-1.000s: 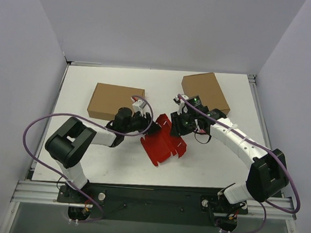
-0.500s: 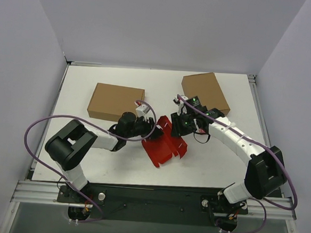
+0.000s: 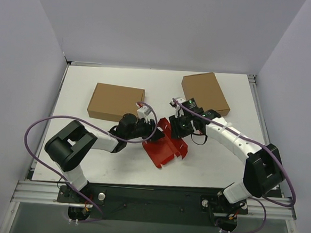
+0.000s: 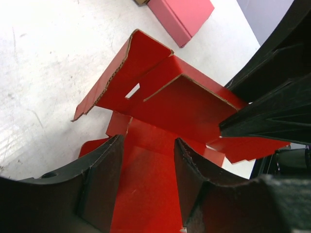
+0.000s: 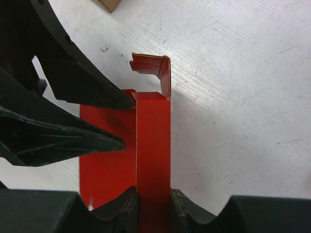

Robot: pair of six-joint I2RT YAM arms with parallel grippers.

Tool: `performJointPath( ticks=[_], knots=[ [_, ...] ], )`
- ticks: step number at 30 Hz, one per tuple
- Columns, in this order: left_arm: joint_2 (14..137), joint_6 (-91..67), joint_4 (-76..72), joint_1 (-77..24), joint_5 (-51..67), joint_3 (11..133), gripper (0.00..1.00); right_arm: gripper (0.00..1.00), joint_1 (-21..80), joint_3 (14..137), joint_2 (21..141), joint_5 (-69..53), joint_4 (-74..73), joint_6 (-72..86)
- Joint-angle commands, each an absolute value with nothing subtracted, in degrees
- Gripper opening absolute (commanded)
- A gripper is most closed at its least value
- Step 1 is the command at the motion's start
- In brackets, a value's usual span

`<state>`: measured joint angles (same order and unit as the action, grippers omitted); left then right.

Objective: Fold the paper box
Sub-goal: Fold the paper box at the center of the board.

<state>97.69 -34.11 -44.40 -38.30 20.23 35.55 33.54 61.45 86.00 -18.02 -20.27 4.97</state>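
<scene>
The paper box [image 3: 165, 147] is a bright red, partly folded sheet in the middle of the table. Its far walls stand up and its near flaps lie flat. My left gripper [image 3: 154, 131] is at its left edge. In the left wrist view this gripper [image 4: 148, 141] is open, its fingers [image 4: 102, 179] astride a flat red panel [image 4: 146, 184] that runs on under them. My right gripper [image 3: 176, 129] is at the box's far right side. In the right wrist view it [image 5: 153, 191] is shut on a narrow red wall strip [image 5: 153, 136] with a small bent tab [image 5: 155, 65] at its end.
Two brown cardboard boxes lie at the back, one on the left [image 3: 115, 102] and one on the right [image 3: 205, 91]. A small pink box [image 4: 182, 14] lies beyond the red sheet in the left wrist view. White walls enclose the table on three sides.
My left gripper has moved right, onto the left side of the red sheet. The right gripper has kept its hold and shifted slightly left with the wall.
</scene>
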Motion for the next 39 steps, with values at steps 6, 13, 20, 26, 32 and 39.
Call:
performJointPath(
  ticks=[6,13,20,26,32,39],
  knots=[
    [88.78,-33.49,-43.87,-32.09,24.61,31.82,0.58,0.06,42.62,58.54,88.33,-2.91,-18.37,-3.25],
    [85.69,-33.31,-39.73,-29.53,23.12,33.48,0.58,0.06,45.52,57.48,88.94,1.48,-16.88,-4.75],
    [93.95,-35.51,-38.33,-29.53,18.9,39.1,0.59,0.06,46.85,56.52,89.74,2.9,-16.17,-5.54],
    [99.84,-34.72,-36.65,-29.44,16.35,45.34,0.59,0.06,47.02,56.08,89.3,2.37,-15.82,-5.36],
    [105.02,-32.17,-34.46,-29.62,17.66,48.43,0.59,0.05,46.93,56.07,89.47,2.81,-15.65,-4.92],
    [106.61,-26.55,-29.98,-29.62,23.9,48.95,0.58,0.05,46.93,56.6,90.0,4.22,-15.73,-4.4]
  ],
)
